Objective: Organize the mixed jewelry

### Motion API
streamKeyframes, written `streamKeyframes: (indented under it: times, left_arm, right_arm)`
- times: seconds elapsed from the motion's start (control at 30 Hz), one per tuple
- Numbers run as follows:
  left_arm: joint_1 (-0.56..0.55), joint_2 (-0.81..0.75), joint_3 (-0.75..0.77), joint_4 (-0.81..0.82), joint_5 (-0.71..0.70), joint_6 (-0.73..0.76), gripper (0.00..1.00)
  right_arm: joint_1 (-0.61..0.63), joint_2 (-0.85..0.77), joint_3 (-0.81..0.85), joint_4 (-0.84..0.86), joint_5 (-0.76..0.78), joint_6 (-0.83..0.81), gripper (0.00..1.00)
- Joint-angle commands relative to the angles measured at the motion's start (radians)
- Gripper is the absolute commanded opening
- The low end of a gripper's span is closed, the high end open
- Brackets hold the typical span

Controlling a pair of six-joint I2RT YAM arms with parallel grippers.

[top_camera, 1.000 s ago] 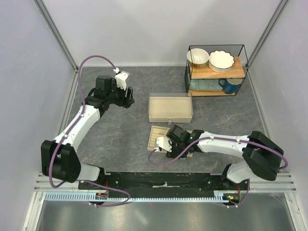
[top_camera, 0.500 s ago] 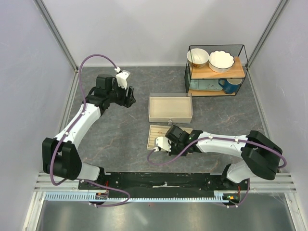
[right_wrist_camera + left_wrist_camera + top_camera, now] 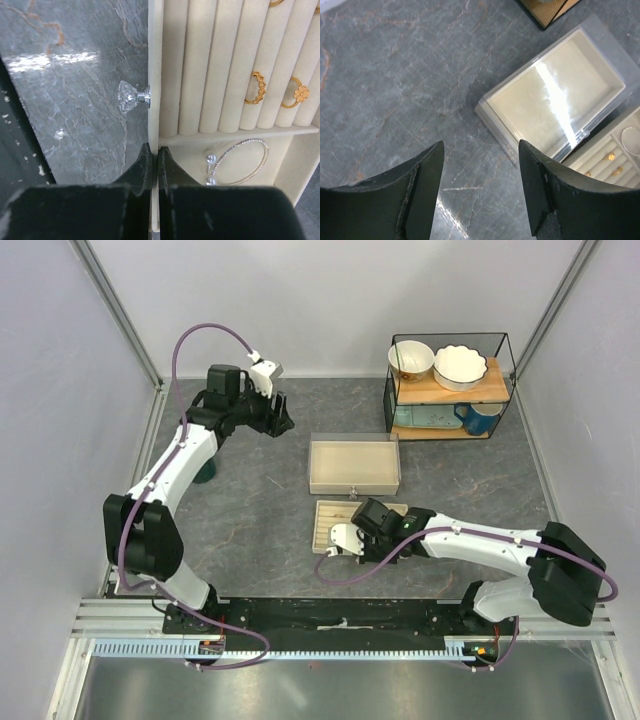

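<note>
In the right wrist view, two small gold rings (image 3: 257, 87) sit in the slots of the beige tray (image 3: 154, 75). A thin silvery hoop (image 3: 240, 162) with two pearls lies in the compartment below them. My right gripper (image 3: 154, 157) is shut on the tray's front wall, just below its crystal knob (image 3: 129, 96). From above, the right gripper (image 3: 347, 540) sits at the tray's (image 3: 325, 520) near edge. My left gripper (image 3: 481, 165) is open and empty over bare table, left of the clear box (image 3: 555, 95). Its view also catches the tray's rings (image 3: 615, 170) and the hoop (image 3: 632, 139).
The clear-walled box (image 3: 354, 464) stands just behind the tray. A wire rack (image 3: 450, 390) with two bowls and a blue mug is at the back right. My left gripper (image 3: 285, 420) hovers at the back left of the grey stone table.
My right gripper has closed onto the tray's front wall. The left arm has swung farther back and a little right.
</note>
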Motion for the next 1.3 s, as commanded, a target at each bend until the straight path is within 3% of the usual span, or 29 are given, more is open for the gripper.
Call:
streamKeyframes:
  times: [0.0,0.67,1.27]
  left_arm:
    - [-0.001,0.057,0.131,-0.02,0.074,-0.006,0.68]
    - [-0.039,0.39,0.634,-0.248,0.169,0.077,0.69]
    - [-0.126,0.582,0.805,-0.307,0.169,0.126,0.69]
  right_arm:
    - [0.0,-0.063,0.075,-0.052,-0.044,-0.029,0.0]
    - [0.021,-0.083,0.16,-0.056,-0.005,-0.089,0.0]
    - [0.0,-0.039,0.161,-0.004,0.08,-0.115,0.0]
